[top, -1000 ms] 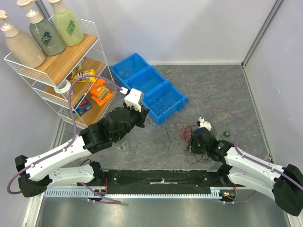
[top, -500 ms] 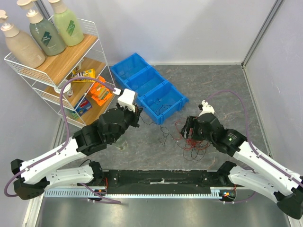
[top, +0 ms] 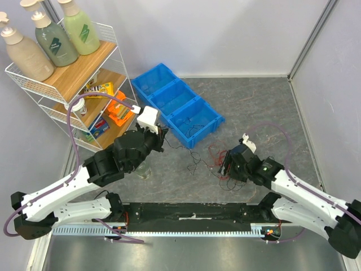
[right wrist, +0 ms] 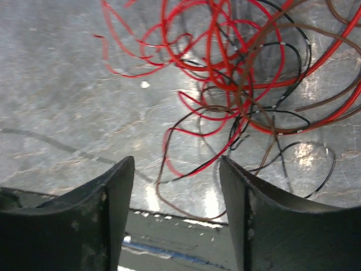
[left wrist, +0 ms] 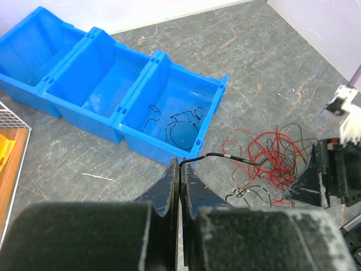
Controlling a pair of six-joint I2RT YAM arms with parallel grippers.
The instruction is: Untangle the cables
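Left gripper [left wrist: 179, 168]: we see its two fingers pressed flat together with no gap, pinching one black strand [left wrist: 220, 156] at their tips.
Black strand: from that pinch it runs to the right in a slack, bending line and joins the cables [left wrist: 264, 153].
Right gripper [right wrist: 176, 169]: its jaws stand spread wide, and we see nothing clamped between them. Thin red, black and brownish loops lie on the table in the gap and beyond the tips.
Contact: we cannot tell whether the right fingers [right wrist: 113, 195] touch a wire or the table.
Cables: a loose heap of red and black loops on the grey table [top: 271, 107]. It lies between the two grippers, just ahead of the right one and near the closest corner of the blue bin [left wrist: 96, 79].
Blue bin: three compartments in a row. The one nearest the left gripper holds a few short black wire pieces [left wrist: 180, 121].
Wire shelf [top: 62, 84]: it stands at the far left with bottles on its top tier, well apart from the cables.
Hidden: in the top view the right wrist covers part of the heap, and we can hardly make out its fingertips. The strands there are too fine for us to follow singly.
Cut off: the right wrist view crops the heap at its top and right edges. In the left wrist view the finger bases are a dark blur.
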